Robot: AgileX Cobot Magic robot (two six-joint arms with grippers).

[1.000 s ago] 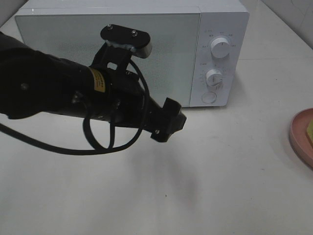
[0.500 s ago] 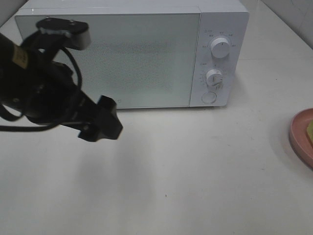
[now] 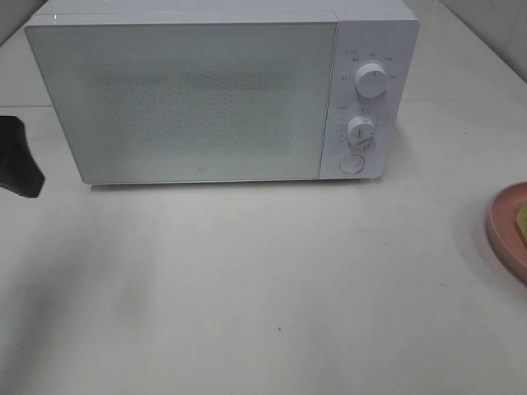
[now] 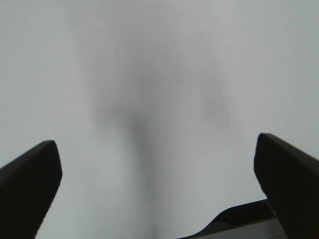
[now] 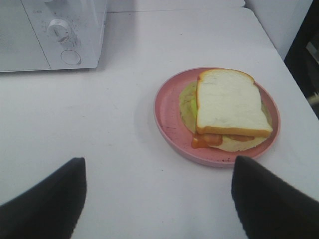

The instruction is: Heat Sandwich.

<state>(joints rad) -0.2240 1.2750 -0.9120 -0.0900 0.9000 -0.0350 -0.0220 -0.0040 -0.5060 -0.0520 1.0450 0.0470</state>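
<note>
We are standing at the end: the microwave point(image 3: 222, 90) door is shut and the sandwich point(image 5: 227, 110) is sitting on the pink plate point(image 5: 167, 117), near the tabletop's point(image 3: 272, 288) right edge. Our left gripper point(image 4: 157, 181) is holding its jaws wide over bare tabletop; our right gripper point(image 5: 157, 199) is hovering before the plate, jaws wide, empty. Next, we judge, comes drawing the left arm fully back from the shut door, with ample room in front.

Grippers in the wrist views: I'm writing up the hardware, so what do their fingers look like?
The left gripper has two plain matte black fingers with slanted, flat-cut tips. The right gripper has the same black fingers, which look more rounded in its view. No markings, pads or cables show. In the high view only a black bit of the left arm shows.
</note>
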